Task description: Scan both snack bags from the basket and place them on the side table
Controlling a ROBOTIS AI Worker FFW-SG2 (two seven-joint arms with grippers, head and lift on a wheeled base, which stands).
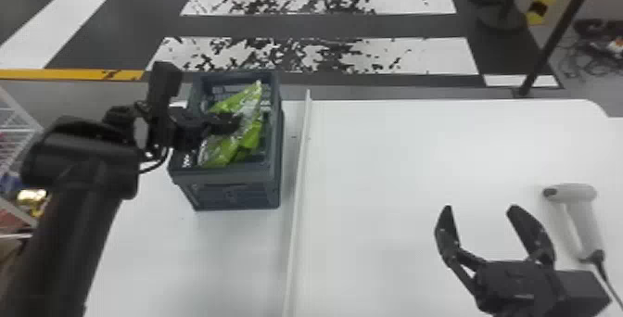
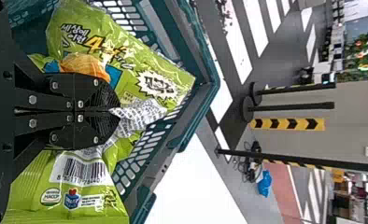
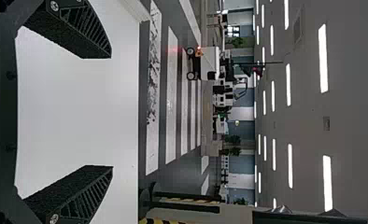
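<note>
In the basket (image 1: 227,177), the left hand (image 1: 238,121) pinches the green snack bag (image 2: 37,186) showing its barcode (image 2: 83,171), next to the other snack bag (image 2: 135,58). Right of the basket, the right hand (image 1: 481,207) is wide open.

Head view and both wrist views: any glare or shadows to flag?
Head view: soft shadow on the white tabletop around the basket. Left wrist view: small shiny highlights on the green snack bags, barcode free of glare. Right wrist view: ceiling lights blown out to plain white.
</note>
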